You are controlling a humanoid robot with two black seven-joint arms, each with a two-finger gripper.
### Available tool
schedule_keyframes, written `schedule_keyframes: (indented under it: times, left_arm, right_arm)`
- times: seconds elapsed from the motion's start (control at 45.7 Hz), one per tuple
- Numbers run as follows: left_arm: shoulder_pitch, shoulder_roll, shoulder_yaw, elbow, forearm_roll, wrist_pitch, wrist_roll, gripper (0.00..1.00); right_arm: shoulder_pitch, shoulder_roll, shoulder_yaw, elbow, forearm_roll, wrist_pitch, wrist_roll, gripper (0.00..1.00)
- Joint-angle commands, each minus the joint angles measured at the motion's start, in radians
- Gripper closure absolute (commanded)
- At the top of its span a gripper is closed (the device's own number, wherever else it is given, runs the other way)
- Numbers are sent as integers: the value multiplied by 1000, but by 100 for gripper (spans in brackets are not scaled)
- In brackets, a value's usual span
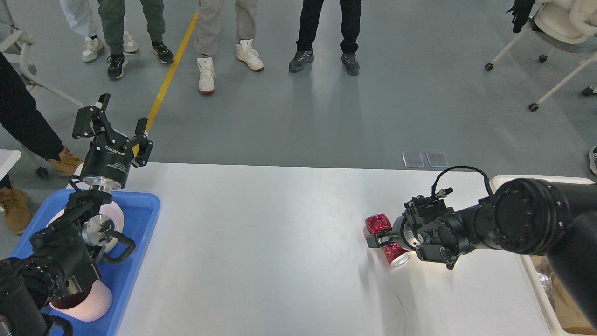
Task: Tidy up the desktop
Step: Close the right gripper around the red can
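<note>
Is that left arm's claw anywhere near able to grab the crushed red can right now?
Probably not. The left claw is raised above the blue tray, far across the desktop from the red can. The right claw is already at it.
</note>
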Motion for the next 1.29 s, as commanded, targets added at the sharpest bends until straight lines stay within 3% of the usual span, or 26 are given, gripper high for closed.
schedule_keyframes:
  times: [0.0, 0.372, 0.569, 0.854, 1.029, 1.269]
  left_arm:
    - [0, 0, 0, 0, 0, 1, 0, 4]
    - [0, 0, 0, 0, 0, 0, 0, 4]
    - [0, 1, 0, 0, 0, 0, 0, 4]
    - [0, 0, 0, 0, 0, 0, 0, 4]
    - [0, 0, 0, 0, 0, 1, 0, 4]
    - [0, 0, 0, 0, 0, 0, 0, 4]
  right_arm:
    - [-27, 1, 0, -26, -30, -26, 2, 4]
    - [-54, 6, 0, -36, -53, -47, 3, 16]
    - [-58, 6, 0, -35, -55, -47, 3, 40]
    - [-76, 8, -2, -36, -55, -47, 3, 41]
    - [-56, 12, -2, -24, -59, -47, 3, 67]
    - [28, 2, 3, 30, -59, -44, 5, 88]
